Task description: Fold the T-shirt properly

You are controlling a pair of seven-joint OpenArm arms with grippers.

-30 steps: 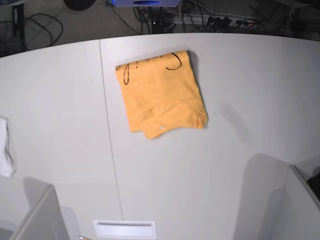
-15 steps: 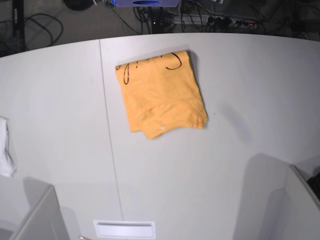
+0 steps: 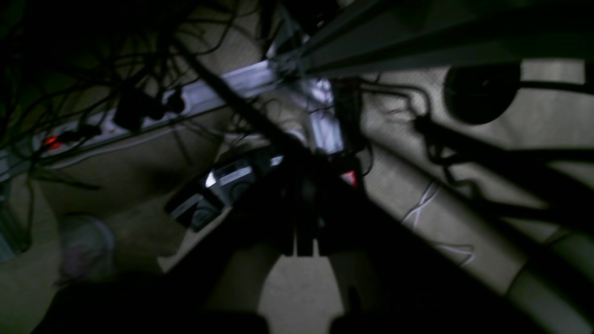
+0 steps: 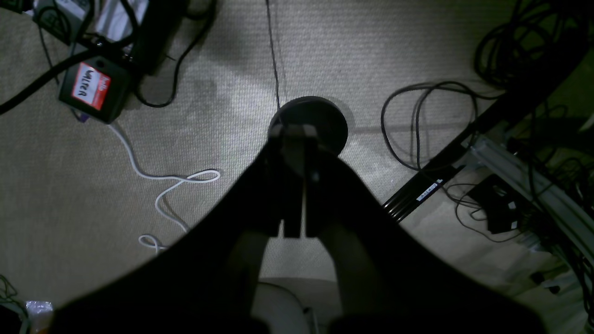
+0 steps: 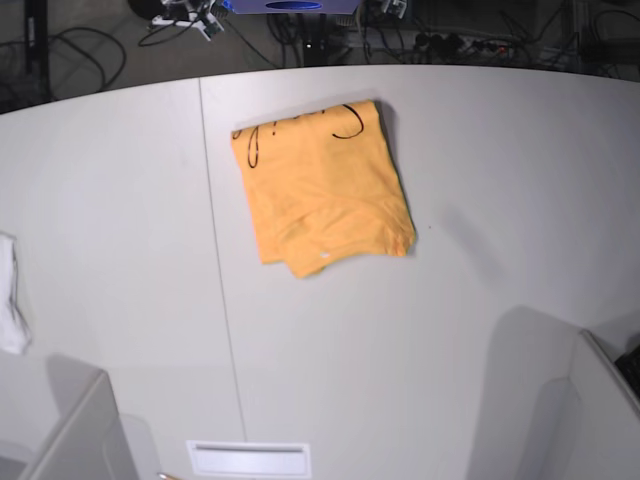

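A red-and-white name sticker (image 4: 87,86) reading "hello" is seen on a black box (image 4: 95,89), upper left of the right claw (image 4: 294,134); its handwritten name looks like "WALTER".

Light-orange cotton T-shirt (image 5: 322,190): plain apricot, thin black cursive marks along its far edge, small white spot near the front hem. Pale grey-white flat table (image 5: 480,330), thin dark seam line down it. Small white cloth (image 5: 10,300) at the table's edge. Beige woven carpet (image 4: 93,195) with black cables, one white cable (image 4: 162,185), black box with red-and-white label (image 4: 93,88).
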